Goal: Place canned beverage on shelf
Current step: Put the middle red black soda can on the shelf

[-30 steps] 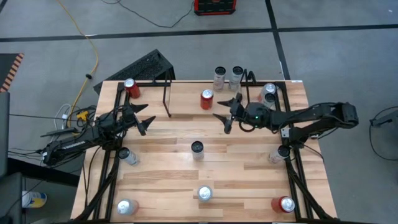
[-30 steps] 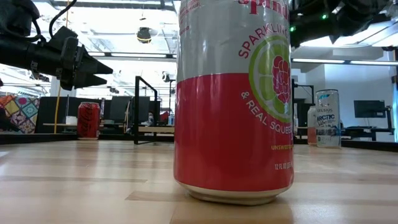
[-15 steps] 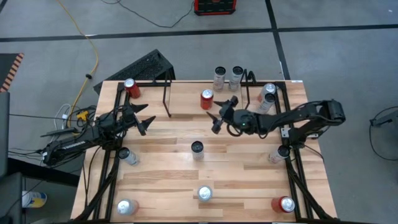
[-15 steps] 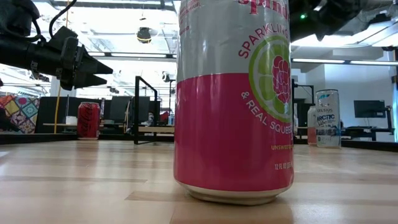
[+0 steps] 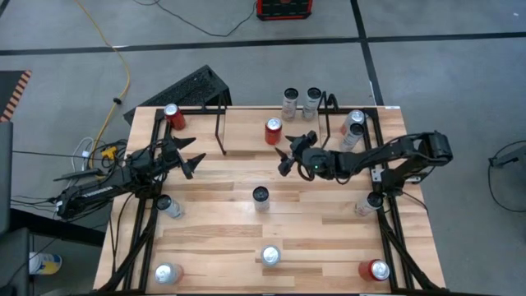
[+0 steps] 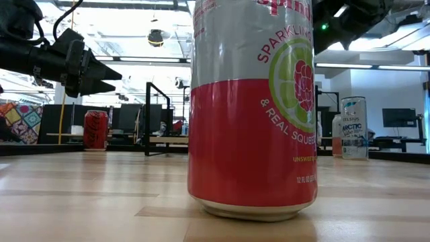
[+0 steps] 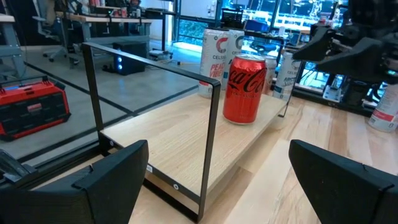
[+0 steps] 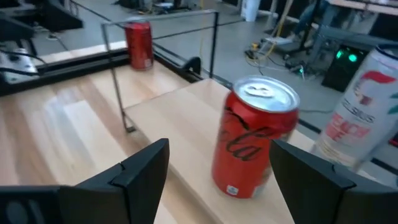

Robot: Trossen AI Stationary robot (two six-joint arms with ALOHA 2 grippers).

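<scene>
Now we see the right gripper [image 5: 285, 156] hovering just in front of the red cola can [image 5: 273, 131], its two fingers [image 8: 143, 168] spread wide and empty, with the can framed between them in the right wrist view but not touched. That can stands upright on the light wood board of the shelf [image 5: 246, 123] at the far edge of the table [image 5: 222, 214], and two pale cans [image 5: 301, 103] stand beside it further along the board. The left gripper [image 5: 193, 158] waits over the left side of the table, its fingers [image 7: 112, 174] also held well apart with nothing between them, aimed at the black rod upright of the shelf. Other cans stand about the table: a dark-topped one [image 5: 260, 196] near the middle, and a pink-and-silver sparkling water can [image 6: 253, 107] that fills the low view, possibly the one at the near edge, though we cannot be sure.
</scene>
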